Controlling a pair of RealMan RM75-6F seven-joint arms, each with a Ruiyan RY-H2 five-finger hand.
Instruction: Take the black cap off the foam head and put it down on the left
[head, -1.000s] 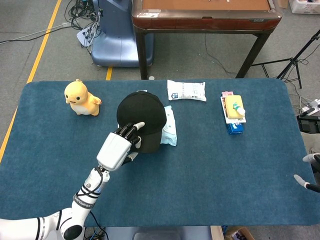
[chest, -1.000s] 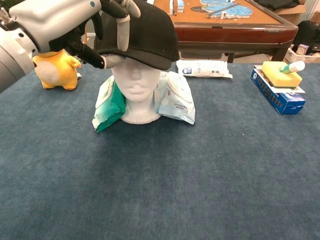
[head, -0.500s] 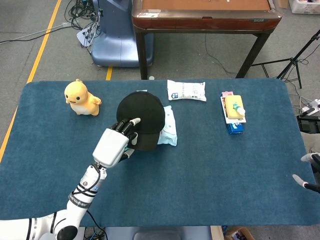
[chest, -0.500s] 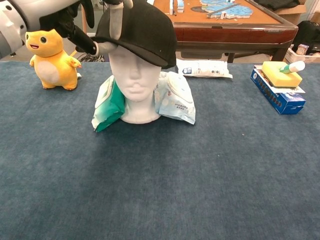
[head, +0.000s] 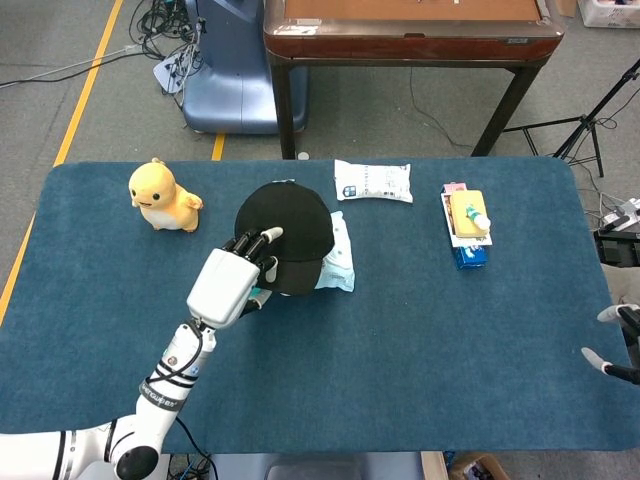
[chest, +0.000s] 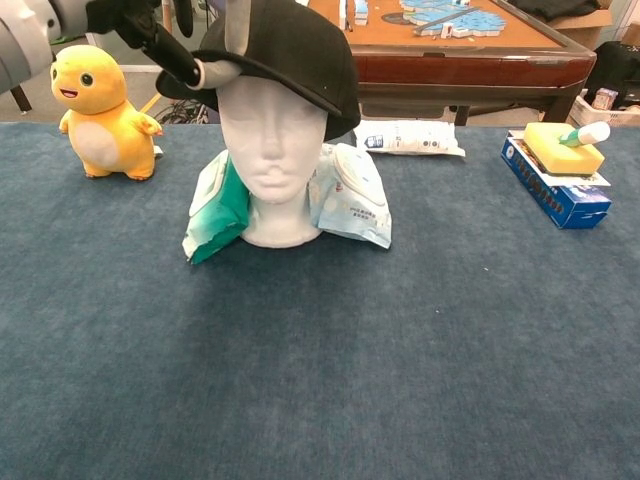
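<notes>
A black cap (chest: 290, 50) sits tilted on the white foam head (chest: 270, 165), its brim lifted so most of the face shows. In the head view the cap (head: 288, 235) covers the head from above. My left hand (head: 232, 282) grips the cap's brim from the left, and its fingers (chest: 205, 72) pinch the brim's edge in the chest view. Only the fingertips of my right hand (head: 610, 340) show, at the head view's right edge beyond the table; they look spread with nothing in them.
A yellow plush duck (head: 160, 196) stands at the far left. Wipe packets (chest: 350, 195) lean on both sides of the foam head. A white packet (head: 372, 181) lies at the back, and a blue box with a yellow sponge (head: 467, 227) on the right.
My left hand has lifted the cap's brim upward and back. The brim hid the forehead a second ago and now covers only part of it.
</notes>
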